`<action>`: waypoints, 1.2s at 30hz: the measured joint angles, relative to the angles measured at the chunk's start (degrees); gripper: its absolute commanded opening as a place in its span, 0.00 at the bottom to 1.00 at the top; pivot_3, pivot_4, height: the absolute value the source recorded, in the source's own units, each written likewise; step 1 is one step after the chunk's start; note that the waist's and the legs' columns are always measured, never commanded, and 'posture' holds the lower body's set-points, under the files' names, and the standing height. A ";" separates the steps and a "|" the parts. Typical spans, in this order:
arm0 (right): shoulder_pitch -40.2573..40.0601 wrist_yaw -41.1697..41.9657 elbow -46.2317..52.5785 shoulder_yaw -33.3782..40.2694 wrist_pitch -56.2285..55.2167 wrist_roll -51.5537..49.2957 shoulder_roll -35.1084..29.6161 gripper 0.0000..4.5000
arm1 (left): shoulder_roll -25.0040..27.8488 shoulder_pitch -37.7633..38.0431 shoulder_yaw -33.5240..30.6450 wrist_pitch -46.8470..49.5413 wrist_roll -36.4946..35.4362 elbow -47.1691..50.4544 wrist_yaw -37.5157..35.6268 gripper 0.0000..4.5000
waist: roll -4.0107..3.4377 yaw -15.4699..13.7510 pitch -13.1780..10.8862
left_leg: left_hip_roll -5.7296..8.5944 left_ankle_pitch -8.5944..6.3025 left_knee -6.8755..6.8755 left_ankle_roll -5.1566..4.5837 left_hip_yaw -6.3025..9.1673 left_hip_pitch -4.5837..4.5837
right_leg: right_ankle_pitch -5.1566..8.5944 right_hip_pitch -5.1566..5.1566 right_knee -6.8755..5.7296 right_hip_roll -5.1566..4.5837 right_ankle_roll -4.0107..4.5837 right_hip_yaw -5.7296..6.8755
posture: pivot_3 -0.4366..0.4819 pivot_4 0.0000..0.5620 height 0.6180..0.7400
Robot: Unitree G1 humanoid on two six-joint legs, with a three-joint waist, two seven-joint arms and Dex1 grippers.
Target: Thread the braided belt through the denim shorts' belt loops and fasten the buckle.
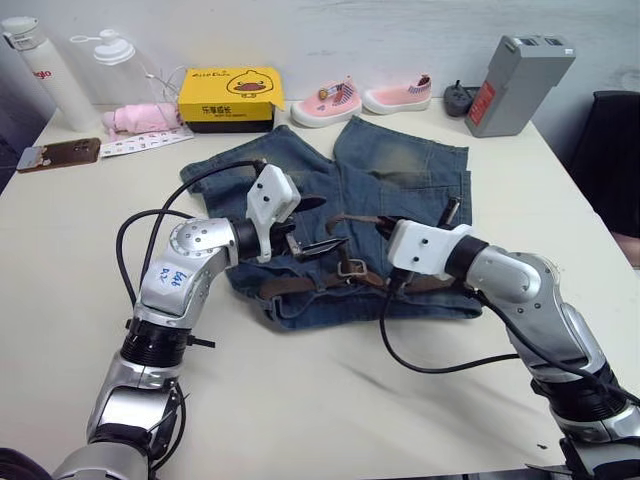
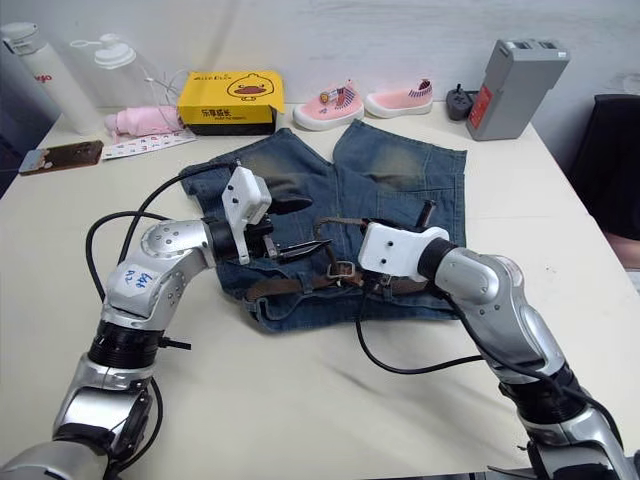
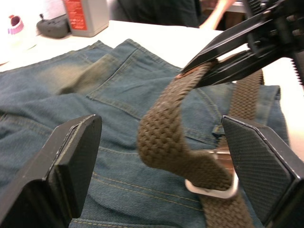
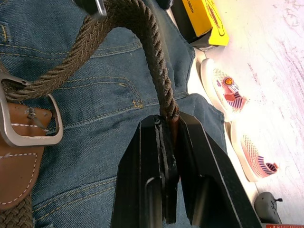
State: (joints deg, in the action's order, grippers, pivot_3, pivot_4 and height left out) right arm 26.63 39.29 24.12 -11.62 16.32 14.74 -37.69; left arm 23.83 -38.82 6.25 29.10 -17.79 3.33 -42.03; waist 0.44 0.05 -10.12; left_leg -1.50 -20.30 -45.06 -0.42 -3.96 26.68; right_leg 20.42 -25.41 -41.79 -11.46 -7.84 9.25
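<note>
Braided belt (image 4: 142, 42) lies along waistband of denim shorts (image 1: 400, 170), tip through buckle (image 1: 350, 268). Right gripper (image 4: 168, 128) clamps tip; left gripper (image 3: 156, 156) open around loop. You are fastening: next, probably pull tip, seat prong.

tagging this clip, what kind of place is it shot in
Probably an indoor lab or office staged for clothing tasks: a plain white table against a bare wall, holding denim shorts, small pink shoes, a yellow duck-print box and a grey battery pack.
</note>
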 measured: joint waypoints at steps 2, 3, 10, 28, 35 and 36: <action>0.00 0.02 0.08 0.00 0.00 0.00 0.18 0.00 | -0.33 -0.20 0.28 -0.45 0.44 -0.59 0.25 0.83 | 0.00 0.00 0.00 | 0.00 0.00 0.00 0.00 0.00 0.00 | 0.00 0.00 0.00 0.00 0.00 0.00 | 0.48 0.27 0.32; 0.00 0.03 0.14 0.00 0.00 0.00 0.24 0.00 | -0.49 -0.38 0.51 -0.60 0.69 -1.04 0.38 0.77 | 0.00 0.01 0.00 | 0.01 0.00 0.00 0.00 0.00 0.00 | 0.00 0.00 0.00 0.00 0.00 0.00 | 0.48 0.27 0.32; 0.00 0.22 0.30 0.00 0.23 0.17 0.26 0.00 | -2.35 -0.35 1.70 -1.63 2.46 -2.22 0.75 0.05 | 0.00 0.03 0.00 | 0.00 0.00 0.00 0.00 0.00 0.00 | 0.00 0.00 -0.01 0.00 0.00 0.00 | 0.48 0.27 0.32; -0.12 -0.17 2.82 6.52 17.46 -5.73 5.66 0.79 | -9.43 5.50 -1.99 -0.16 1.60 2.25 9.59 0.00 | 0.00 -0.12 0.00 | 0.00 0.00 -0.01 -0.01 0.05 0.01 | 0.00 0.00 0.01 -0.02 0.00 0.00 | 0.48 0.27 0.32; -0.07 -0.55 3.51 9.85 27.29 -12.22 9.57 0.58 | -12.98 7.39 -3.04 -0.04 -0.90 6.07 11.53 0.00 | 0.00 0.05 0.00 | -0.01 0.00 0.01 -0.01 0.05 -0.01 | 0.00 0.00 -0.01 -0.01 0.01 -0.02 | 0.48 0.27 0.32; 0.01 -0.42 4.15 9.86 28.42 -13.49 10.09 0.48 | -13.25 7.85 -3.01 -0.02 -1.12 6.71 11.68 0.00 | 0.00 0.10 0.00 | -0.02 0.00 0.02 -0.01 0.05 -0.02 | 0.00 0.00 -0.01 0.00 0.01 -0.02 | 0.48 0.27 0.32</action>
State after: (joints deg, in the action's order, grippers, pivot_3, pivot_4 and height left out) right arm 26.64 38.87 28.27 -1.77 44.74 1.25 -27.60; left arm 10.58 -30.97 3.24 29.08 -18.91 10.04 -30.35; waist 0.43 0.14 -10.12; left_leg -1.52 -20.30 -45.04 -0.43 -3.91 26.65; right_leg 20.41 -25.42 -41.80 -11.45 -7.83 9.23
